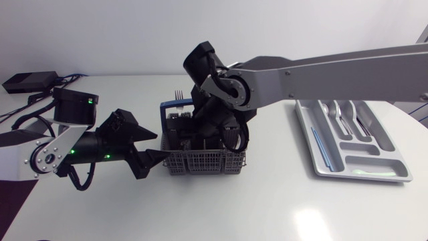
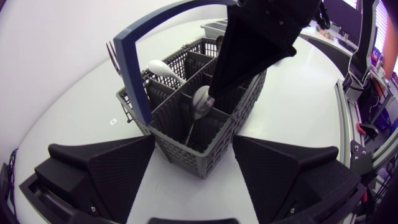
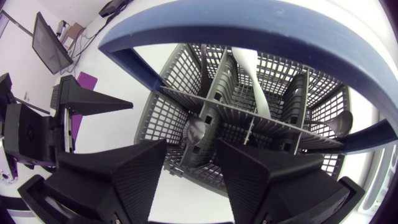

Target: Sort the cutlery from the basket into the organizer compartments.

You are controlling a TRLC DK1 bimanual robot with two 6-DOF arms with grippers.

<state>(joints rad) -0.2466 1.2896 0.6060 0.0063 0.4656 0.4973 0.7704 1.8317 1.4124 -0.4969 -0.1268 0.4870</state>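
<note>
The grey mesh cutlery basket (image 1: 207,163) with a blue handle (image 2: 134,56) stands mid-table. My left gripper (image 1: 162,144) has the basket's near corner (image 2: 205,155) between its wide-set fingers, and both fingertips are just off the walls. My right gripper (image 3: 191,146) reaches down into the basket from above. Its fingers are open, with the bowl of a metal spoon (image 3: 196,134) standing between the tips, untouched on at least one side. That spoon (image 2: 200,102) shows under the right finger in the left wrist view. A second spoon (image 2: 163,68) and a fork (image 1: 178,94) stand in the farther compartments.
The silver organizer tray (image 1: 374,167) lies at the right of the table. Spoons (image 1: 341,114) lie in its far slots and a long thin piece (image 1: 319,144) in its left slot. My right arm (image 1: 321,70) spans the table above it.
</note>
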